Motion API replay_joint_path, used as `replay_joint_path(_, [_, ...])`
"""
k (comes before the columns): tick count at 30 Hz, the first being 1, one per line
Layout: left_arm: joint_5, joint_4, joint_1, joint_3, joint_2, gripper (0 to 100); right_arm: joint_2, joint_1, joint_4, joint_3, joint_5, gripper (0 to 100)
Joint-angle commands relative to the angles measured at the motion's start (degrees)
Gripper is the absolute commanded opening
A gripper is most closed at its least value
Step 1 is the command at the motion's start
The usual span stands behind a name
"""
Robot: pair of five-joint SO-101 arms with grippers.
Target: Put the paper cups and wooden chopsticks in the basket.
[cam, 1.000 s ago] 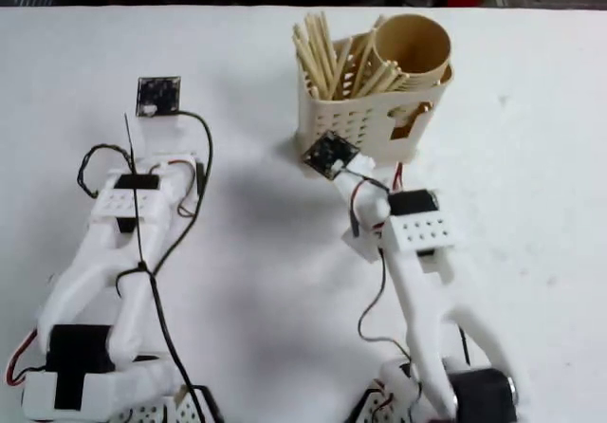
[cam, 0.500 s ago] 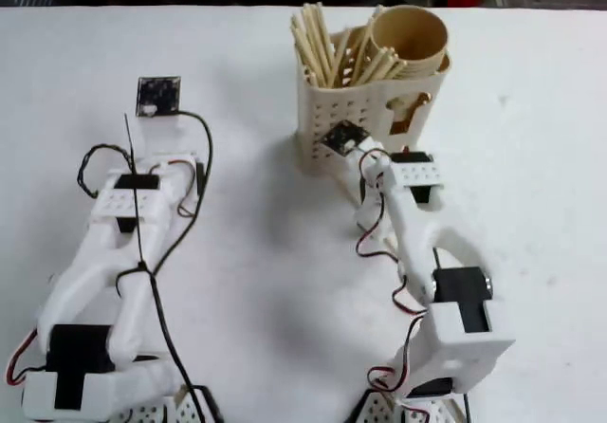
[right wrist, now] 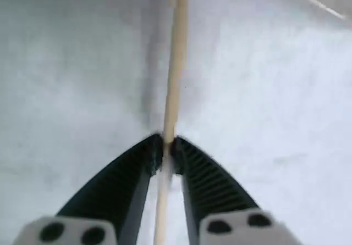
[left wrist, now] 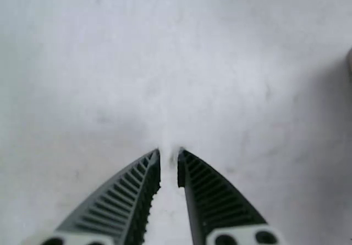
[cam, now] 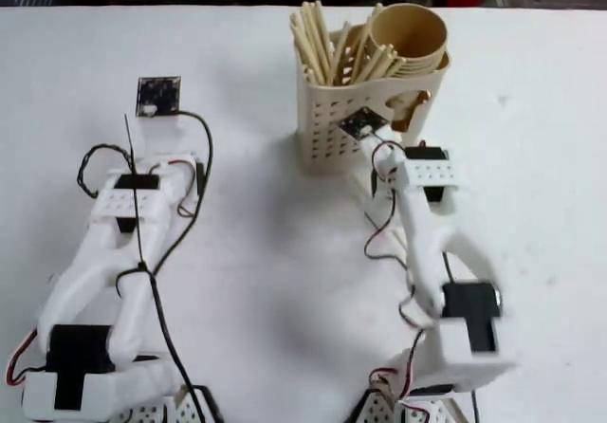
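1. High view: the basket [cam: 327,134], holding paper cups [cam: 410,36] and wooden chopsticks [cam: 322,48], stands just ahead of the right arm [cam: 422,195].
2. Left wrist view: the left gripper [left wrist: 169,158] has its fingers pressed nearly together on nothing, above the table [left wrist: 165,63].
3. Right wrist view: the right gripper [right wrist: 166,146] pinches one chopstick [right wrist: 177,63], which runs between the fingertips and on ahead of them.

Chopsticks [cam: 318,44] and cups [cam: 410,39] crowd the basket [cam: 332,134]

Cream perforated basket [cam: 327,134], tan cups [cam: 413,36], pale chopstick [right wrist: 175,63]
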Motion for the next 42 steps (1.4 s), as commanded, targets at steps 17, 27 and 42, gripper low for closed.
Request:
replay_joint_path(17, [-0.2,-1.1,0.0,-1.0,-2.6,8,-57.6,-9.7,10.2,-6.0,-17.4,1.6])
replay_joint_path(27, [-0.2,-1.1,0.0,-1.0,-2.6,8,-40.7,-9.5,-33.1,-15.2,-28.7,1.7])
replay_joint_path(42, [-0.2,-1.3,0.0,-1.0,-2.6,8,-21.3,-9.2,-47.3,-14.9,-29.2,1.8])
